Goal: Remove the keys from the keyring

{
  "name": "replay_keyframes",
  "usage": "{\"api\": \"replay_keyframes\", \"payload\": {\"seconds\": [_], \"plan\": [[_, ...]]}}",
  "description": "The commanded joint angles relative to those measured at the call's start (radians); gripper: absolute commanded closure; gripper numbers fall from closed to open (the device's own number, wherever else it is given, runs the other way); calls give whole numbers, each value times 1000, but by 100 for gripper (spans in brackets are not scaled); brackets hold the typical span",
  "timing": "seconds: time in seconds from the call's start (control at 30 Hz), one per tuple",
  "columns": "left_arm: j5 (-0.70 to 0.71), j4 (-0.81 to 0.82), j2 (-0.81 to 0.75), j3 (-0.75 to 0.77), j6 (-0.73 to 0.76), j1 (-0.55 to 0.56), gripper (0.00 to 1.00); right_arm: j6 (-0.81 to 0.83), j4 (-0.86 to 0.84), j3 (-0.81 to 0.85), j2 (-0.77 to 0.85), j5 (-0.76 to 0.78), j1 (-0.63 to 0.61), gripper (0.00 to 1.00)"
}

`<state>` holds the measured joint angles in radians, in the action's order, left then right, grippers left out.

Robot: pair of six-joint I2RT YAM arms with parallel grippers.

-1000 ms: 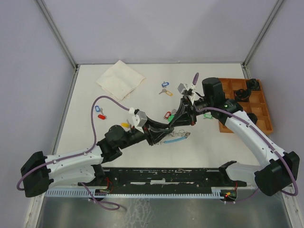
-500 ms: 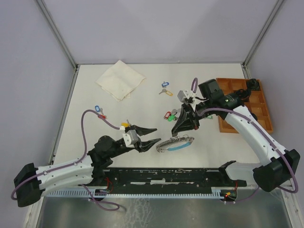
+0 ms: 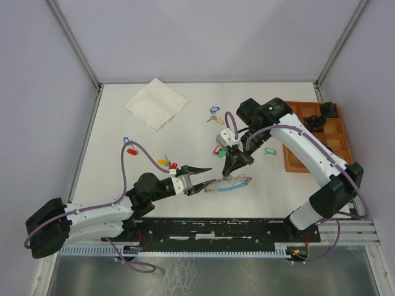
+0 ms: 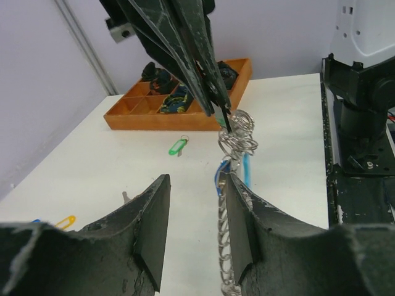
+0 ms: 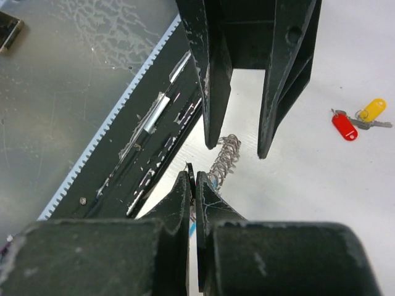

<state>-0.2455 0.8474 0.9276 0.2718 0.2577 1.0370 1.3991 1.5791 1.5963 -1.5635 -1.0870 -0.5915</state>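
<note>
Partway done by my read: several tagged keys (image 3: pixel 214 110) lie loose on table (image 3: pixel 278 191). keyring (image 3: pixel 229 183) sits btw arms. R gripper (image 3: pixel 236 165) pinched tight on its coil end, L gripper (image 3: pixel 205 176) fingers apart at chain end. Can't tell what's left on ring, so you check.

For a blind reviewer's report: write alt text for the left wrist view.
The right gripper, shut, points down from above and pinches the coiled end of the silvery keyring. The left gripper stands open in front; an orange tray and green-tagged key lie behind.
</note>
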Motion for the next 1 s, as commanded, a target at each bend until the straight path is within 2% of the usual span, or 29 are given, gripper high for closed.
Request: {"api": "replay_keyframes", "payload": {"seconds": [0.0, 0.2, 0.47, 0.77, 0.97], "plan": [[-78, 147, 69, 44, 68, -6, 53, 90, 168, 88, 30, 22, -22, 99], [-64, 182, 134, 72, 101, -10, 54, 112, 181, 128, 21, 65, -53, 99], [-98, 158, 123, 78, 140, -41, 60, 141, 183, 137, 20, 95, -91, 99], [-136, 164, 159, 89, 149, -72, 60, 149, 183, 137, 24, 74, -112, 99], [-225, 200, 226, 119, 169, -78, 58, 152, 183, 132, 27, 64, -123, 99]]}}
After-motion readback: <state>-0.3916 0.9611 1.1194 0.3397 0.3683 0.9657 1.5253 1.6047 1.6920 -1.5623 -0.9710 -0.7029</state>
